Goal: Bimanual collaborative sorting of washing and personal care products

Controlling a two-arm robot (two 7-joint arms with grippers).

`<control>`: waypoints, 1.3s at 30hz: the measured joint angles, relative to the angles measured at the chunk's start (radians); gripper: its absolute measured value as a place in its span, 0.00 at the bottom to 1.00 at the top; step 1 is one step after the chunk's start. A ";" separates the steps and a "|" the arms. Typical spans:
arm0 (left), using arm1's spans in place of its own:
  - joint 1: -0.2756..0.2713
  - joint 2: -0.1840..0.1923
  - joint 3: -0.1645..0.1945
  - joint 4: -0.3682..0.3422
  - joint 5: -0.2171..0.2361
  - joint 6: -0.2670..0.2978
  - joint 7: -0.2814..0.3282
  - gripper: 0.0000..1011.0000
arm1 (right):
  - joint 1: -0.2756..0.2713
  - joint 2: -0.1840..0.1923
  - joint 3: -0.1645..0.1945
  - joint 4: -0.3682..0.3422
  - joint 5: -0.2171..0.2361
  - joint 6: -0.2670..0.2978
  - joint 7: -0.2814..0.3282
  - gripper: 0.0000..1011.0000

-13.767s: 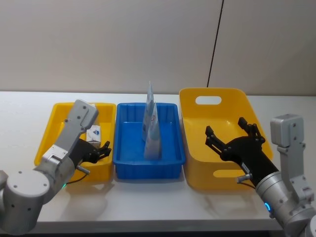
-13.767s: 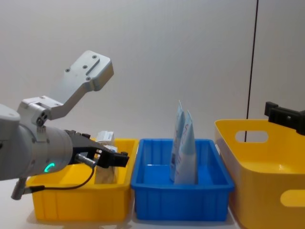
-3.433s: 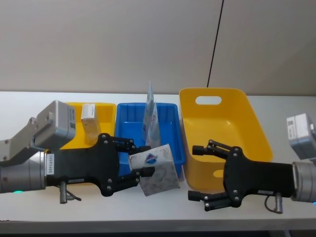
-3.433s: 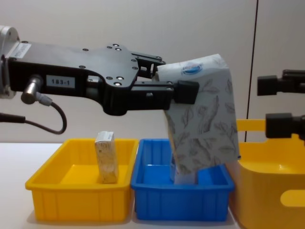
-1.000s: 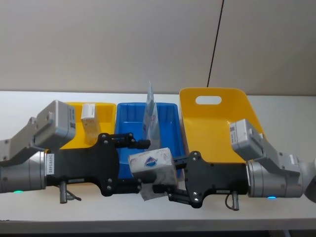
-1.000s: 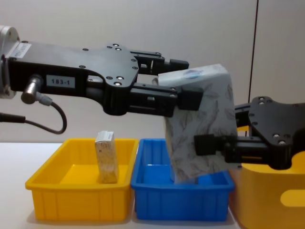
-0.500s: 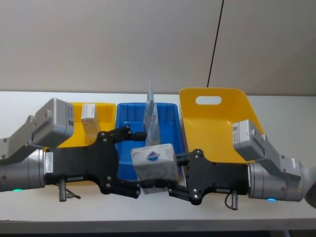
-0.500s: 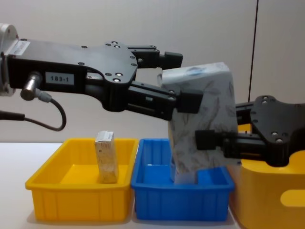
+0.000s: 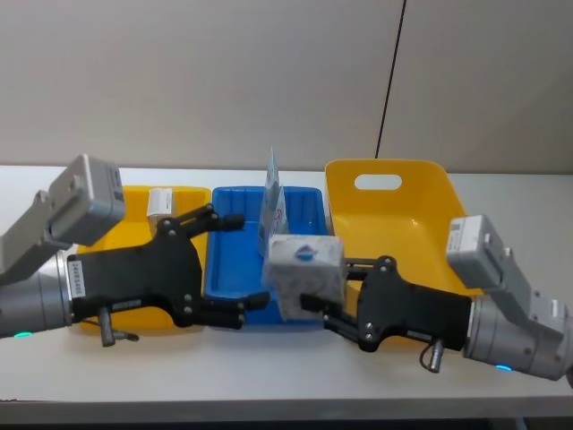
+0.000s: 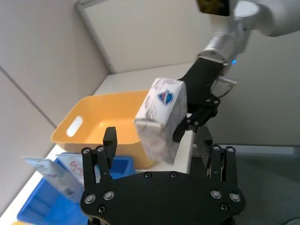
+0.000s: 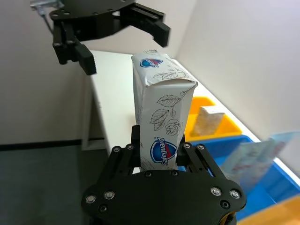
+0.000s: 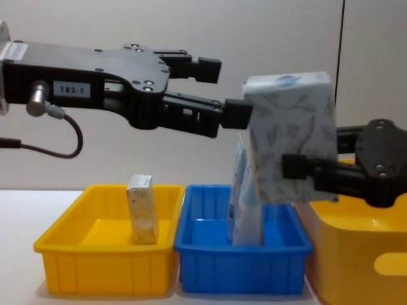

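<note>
1. The right gripper point(image 9: 333, 291) is clamped on a soft, block-shaped pack point(image 9: 304, 264), its black fingers pressing the pack's lower half from both sides.
2. The pack's wrapper is white film printed with grey leaves. It has a blue oval logo on the top face and another on one side, and the film shows fold creases at the corners.
3. The pack hangs in the air, upright with a slight tilt, over the right front part of the blue bin point(image 12: 235, 270) and beside the large yellow bin point(image 9: 385, 164).
4. The left gripper point(image 9: 240, 262) is level with the pack on its left, apart from it. Its fingers are spread wide with nothing between them.
5. Two tall, pale-blue tapered pouches point(image 12: 245, 216) stand upright in the blue bin, flat-sided and narrowing to a thin top edge.
6. A small rectangular pack point(image 12: 143, 210) stands on end in the shallow yellow bin point(image 12: 102, 270).
7. All three bins are smooth, glossy plastic with rounded corners and sit on a white table point(image 9: 269, 376).
</note>
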 joint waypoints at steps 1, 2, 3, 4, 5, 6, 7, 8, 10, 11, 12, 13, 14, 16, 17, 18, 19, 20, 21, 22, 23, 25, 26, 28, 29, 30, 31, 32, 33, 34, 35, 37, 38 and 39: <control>0.002 0.000 -0.002 -0.003 0.001 0.004 0.007 0.99 | -0.012 0.001 0.008 -0.006 -0.001 -0.003 -0.020 0.35; 0.005 0.001 -0.006 -0.008 0.004 0.013 0.027 0.99 | -0.018 0.002 0.012 -0.009 -0.001 -0.004 -0.029 0.35; 0.006 0.001 -0.008 -0.011 0.006 0.017 0.036 0.99 | -0.023 0.002 0.015 -0.012 -0.002 -0.005 -0.042 0.35; 0.008 0.001 -0.009 -0.013 0.008 0.023 0.048 0.99 | -0.037 0.003 0.026 -0.019 -0.003 -0.007 -0.062 0.35; 0.009 0.001 -0.011 -0.015 0.009 0.026 0.053 0.99 | -0.043 0.003 0.031 -0.022 -0.003 -0.007 -0.071 0.35; 0.011 0.000 -0.014 -0.019 0.013 0.037 0.075 0.99 | -0.054 0.004 0.039 -0.026 -0.004 -0.008 -0.090 0.35; 0.012 -0.001 -0.015 -0.021 0.015 0.042 0.084 0.99 | -0.060 0.004 0.044 -0.030 -0.005 -0.008 -0.100 0.35; 0.013 -0.004 -0.017 -0.024 0.018 0.052 0.102 0.99 | -0.066 0.004 0.049 -0.033 -0.006 -0.009 -0.113 0.35; 0.014 -0.009 -0.020 -0.027 0.023 0.068 0.131 0.99 | -0.086 0.004 0.063 -0.043 -0.008 -0.009 -0.142 0.35; 0.014 -0.011 -0.021 -0.028 0.025 0.076 0.145 0.99 | -0.097 0.004 0.073 -0.050 -0.010 -0.009 -0.161 0.35; 0.014 -0.014 -0.022 -0.029 0.026 0.081 0.155 0.99 | -0.097 0.004 0.073 -0.050 -0.010 -0.009 -0.161 0.35; 0.014 -0.016 -0.022 -0.029 0.028 0.087 0.164 0.99 | -0.108 0.003 0.083 -0.056 -0.012 -0.009 -0.181 0.35; 0.014 -0.023 -0.024 -0.030 0.032 0.102 0.188 0.99 | -0.115 0.002 0.087 -0.059 -0.013 -0.009 -0.194 0.35; 0.013 -0.029 -0.024 -0.030 0.034 0.115 0.208 0.99 | -0.130 -0.001 0.102 -0.067 -0.018 -0.007 -0.224 0.35; 0.010 -0.037 -0.024 -0.030 0.037 0.130 0.228 0.99 | -0.135 -0.002 0.107 -0.070 -0.019 -0.006 -0.236 0.35; 0.009 -0.041 -0.024 -0.029 0.038 0.137 0.238 0.99 | -0.140 -0.004 0.111 -0.073 -0.020 -0.006 -0.243 0.35; 0.007 -0.045 -0.024 -0.028 0.040 0.148 0.252 0.99 | -0.150 -0.007 0.121 -0.078 -0.024 -0.002 -0.269 0.35; 0.002 -0.055 -0.024 -0.023 0.042 0.165 0.271 0.99 | -0.154 -0.009 0.126 -0.081 -0.026 -0.001 -0.276 0.35; -0.001 -0.060 -0.023 -0.020 0.044 0.177 0.283 0.99 | -0.158 -0.011 0.129 -0.083 -0.028 0.002 -0.289 0.35; -0.004 -0.065 -0.022 -0.017 0.044 0.182 0.289 0.99 | -0.165 -0.015 0.137 -0.088 -0.031 0.006 -0.309 0.35; -0.010 -0.075 -0.019 -0.010 0.046 0.202 0.308 0.99 | -0.169 -0.017 0.141 -0.090 -0.032 0.008 -0.315 0.35; -0.016 -0.085 -0.016 -0.003 0.048 0.217 0.323 0.99 | -0.180 -0.025 0.154 -0.098 -0.039 0.017 -0.351 0.35; -0.020 -0.091 -0.015 0.002 0.049 0.226 0.333 0.99 | -0.183 -0.028 0.158 -0.100 -0.041 0.021 -0.361 0.35; -0.028 -0.105 -0.011 0.013 0.050 0.245 0.353 0.99 | -0.189 -0.034 0.166 -0.104 -0.044 0.027 -0.381 0.35; -0.030 -0.110 -0.009 0.017 0.051 0.251 0.358 0.99 | -0.194 -0.041 0.172 -0.108 -0.048 0.034 -0.401 0.35; -0.035 -0.119 -0.007 0.024 0.052 0.263 0.370 0.99 | -0.196 -0.044 0.175 -0.110 -0.050 0.039 -0.411 0.35; -0.036 -0.122 -0.006 0.027 0.053 0.267 0.375 0.99 | -0.199 -0.049 0.179 -0.113 -0.052 0.045 -0.424 0.35; -0.038 -0.126 -0.005 0.030 0.053 0.272 0.380 0.99 | -0.200 -0.051 0.181 -0.114 -0.054 0.049 -0.434 0.35; -0.040 -0.128 -0.005 0.032 0.054 0.276 0.384 0.99 | -0.203 -0.059 0.186 -0.118 -0.058 0.060 -0.454 0.35; -0.043 -0.134 -0.003 0.037 0.054 0.284 0.393 0.99 | -0.205 -0.064 0.190 -0.121 -0.059 0.065 -0.465 0.35; -0.044 -0.137 -0.002 0.039 0.055 0.288 0.396 0.99 | -0.206 -0.068 0.192 -0.123 -0.062 0.072 -0.478 0.35; -0.048 -0.144 0.000 0.045 0.056 0.297 0.407 0.99 | -0.208 -0.082 0.200 -0.128 -0.068 0.093 -0.509 0.35; -0.049 -0.146 0.000 0.046 0.056 0.300 0.409 0.99 | -0.209 -0.087 0.202 -0.130 -0.069 0.098 -0.519 0.35; -0.050 -0.148 0.001 0.048 0.056 0.302 0.412 0.99 | -0.209 -0.096 0.205 -0.133 -0.073 0.114 -0.543 0.35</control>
